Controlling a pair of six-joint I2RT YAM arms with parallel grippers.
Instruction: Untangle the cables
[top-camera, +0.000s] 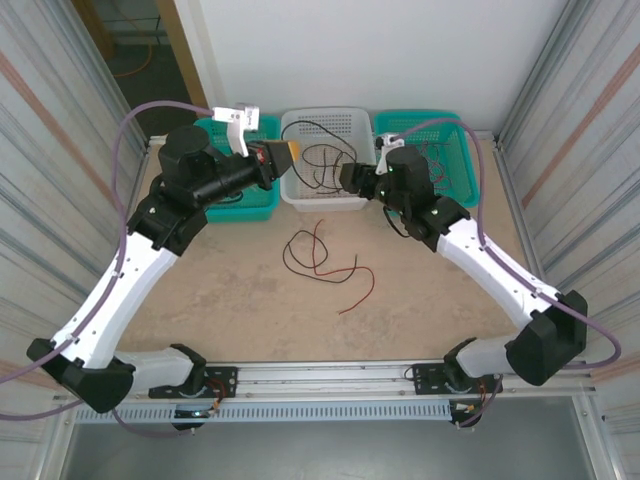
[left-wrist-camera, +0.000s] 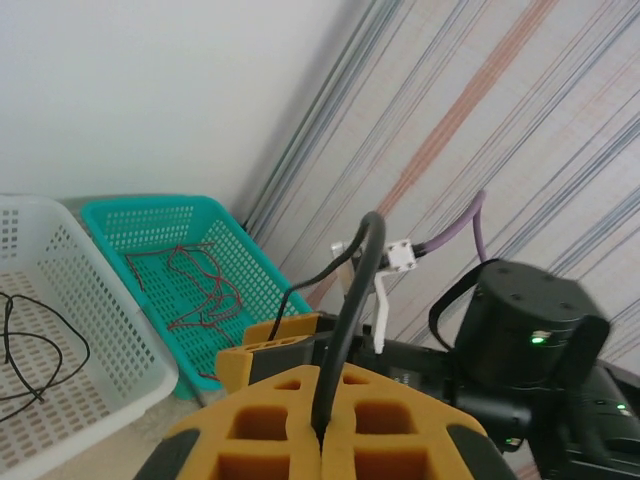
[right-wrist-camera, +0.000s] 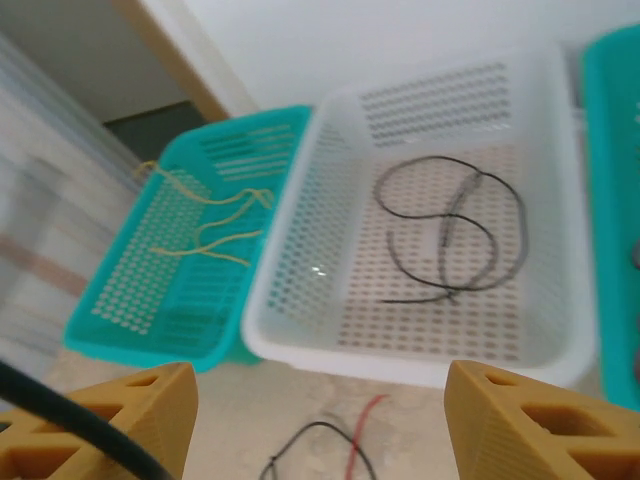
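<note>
our left claw (left-wrist-camera: 322, 420) pinches a thin black cable (left-wrist-camera: 352, 310); our right claw (right-wrist-camera: 318, 405) gapes, released, before the white perforated plastic basket (right-wrist-camera: 290, 250).

White far wall (top-camera: 400, 50), striped panels (top-camera: 590, 110) left and right. Beige tabletop (top-camera: 230, 295); wood-framed doorway (top-camera: 130, 45) far left.

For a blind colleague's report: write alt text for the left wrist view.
The left claw, shut, pinches a black cable that arcs upward. Behind it, a white basket holds another black cable, a teal basket holds red cables, and the right arm, dark-bodied, sits at the right.
</note>
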